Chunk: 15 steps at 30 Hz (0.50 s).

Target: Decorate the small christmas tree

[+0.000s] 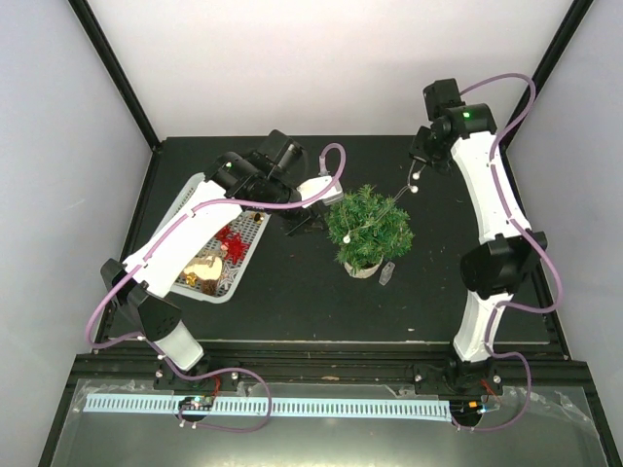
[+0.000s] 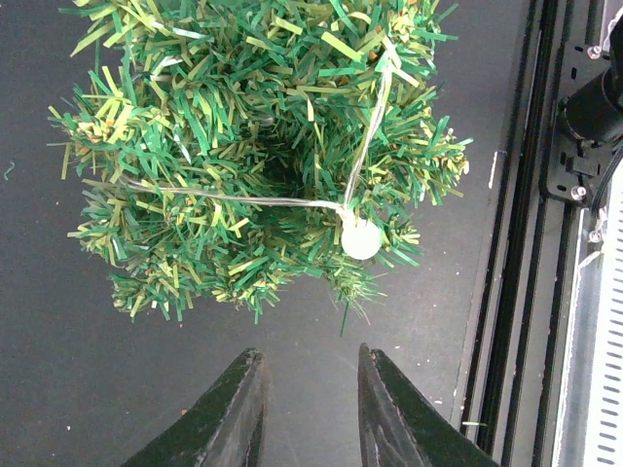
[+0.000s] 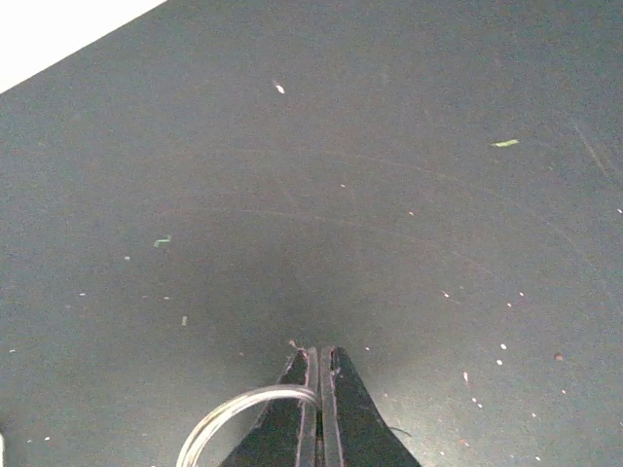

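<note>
The small christmas tree (image 1: 366, 230) stands mid-table in its whitish pot. A thin silvery light wire (image 2: 362, 146) with a round white bulb (image 2: 361, 237) lies draped over its branches (image 2: 253, 156). My left gripper (image 1: 300, 223) sits just left of the tree, low over the table. In the left wrist view the left gripper (image 2: 310, 365) is open with nothing between its fingers, a little short of the lowest sprigs. My right gripper (image 1: 419, 163) hovers behind and right of the tree. Seen from the right wrist, the right gripper (image 3: 319, 358) is shut on the wire (image 3: 234, 407), which loops off to the left.
A white mesh basket (image 1: 185, 209) holding red and gold ornaments (image 1: 219, 255) lies at the left, partly under my left arm. A small clear piece (image 1: 386, 273) lies on the black table next to the pot. Black frame rails (image 2: 555, 243) run along the near edge.
</note>
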Each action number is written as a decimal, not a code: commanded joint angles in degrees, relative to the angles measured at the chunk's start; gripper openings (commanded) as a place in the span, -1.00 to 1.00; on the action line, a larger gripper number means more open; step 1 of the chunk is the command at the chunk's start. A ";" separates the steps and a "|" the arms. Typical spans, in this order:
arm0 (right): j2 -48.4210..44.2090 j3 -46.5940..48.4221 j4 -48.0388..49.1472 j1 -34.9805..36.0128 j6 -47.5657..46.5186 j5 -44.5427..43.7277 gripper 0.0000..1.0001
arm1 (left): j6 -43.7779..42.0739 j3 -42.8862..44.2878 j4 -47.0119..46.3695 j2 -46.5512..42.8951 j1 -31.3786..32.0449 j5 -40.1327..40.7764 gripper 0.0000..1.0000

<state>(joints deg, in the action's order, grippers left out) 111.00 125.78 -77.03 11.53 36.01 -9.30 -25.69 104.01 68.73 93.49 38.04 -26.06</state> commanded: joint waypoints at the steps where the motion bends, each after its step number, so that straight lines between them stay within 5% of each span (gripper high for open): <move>1: -5.79 -0.14 4.18 0.47 -2.39 4.26 -0.98 | 1.48 2.07 -2.24 -0.43 -0.16 0.42 -0.43; 15: -39.52 -21.30 14.87 11.18 -14.59 17.14 -0.98 | 1.85 7.64 -3.38 1.96 -0.17 -1.97 -0.42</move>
<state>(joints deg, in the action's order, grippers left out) 74.72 108.86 -63.66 18.90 27.49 2.63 -25.02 106.30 67.07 94.11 37.95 -26.13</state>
